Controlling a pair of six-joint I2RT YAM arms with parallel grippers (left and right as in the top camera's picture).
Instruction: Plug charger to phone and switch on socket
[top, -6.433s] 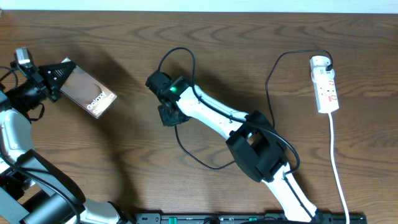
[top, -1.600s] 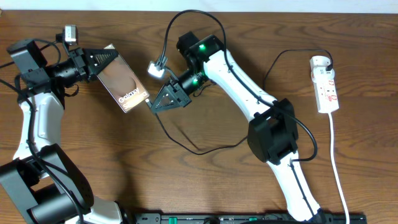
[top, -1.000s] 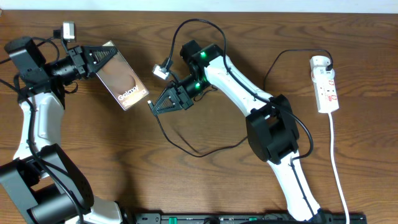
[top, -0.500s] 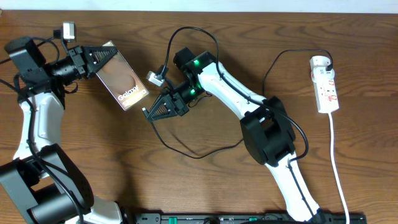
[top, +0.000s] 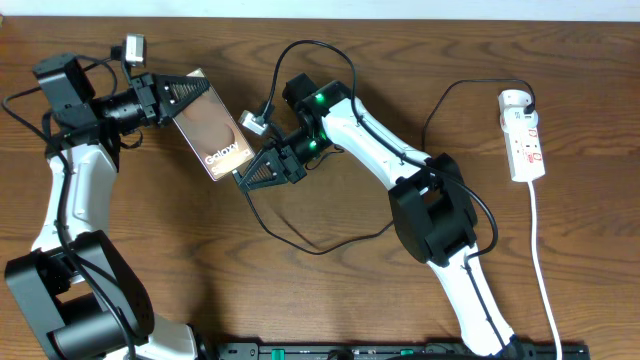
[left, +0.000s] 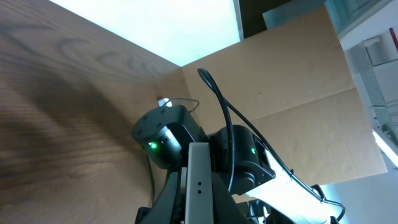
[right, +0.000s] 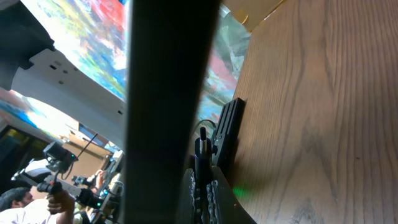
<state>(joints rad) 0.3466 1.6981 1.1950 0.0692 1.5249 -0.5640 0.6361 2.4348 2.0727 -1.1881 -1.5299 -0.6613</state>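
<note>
My left gripper (top: 183, 95) is shut on the upper end of the brown-bronze phone (top: 220, 140) and holds it tilted above the table. In the left wrist view the phone's pale edge (left: 198, 168) sits between the jaws (left: 199, 202). My right gripper (top: 243, 178) is shut on the connector tip of the black charger cable (top: 300, 238), right at the phone's lower end. In the right wrist view the tip (right: 201, 140) sticks up from the shut jaws (right: 202, 186). The white power strip (top: 526, 142) lies far right with the white adapter (top: 516, 100) plugged in.
The black cable loops over the table behind and in front of my right arm. The strip's white cord (top: 545, 280) runs down to the front edge. A dark blurred bar (right: 168, 93) crosses the right wrist view. A black rail (top: 400, 350) lines the front.
My left arm has carried the phone to the right, toward my right gripper. My right gripper has shifted slightly, and the connector tip now sits at the phone's lower end.
</note>
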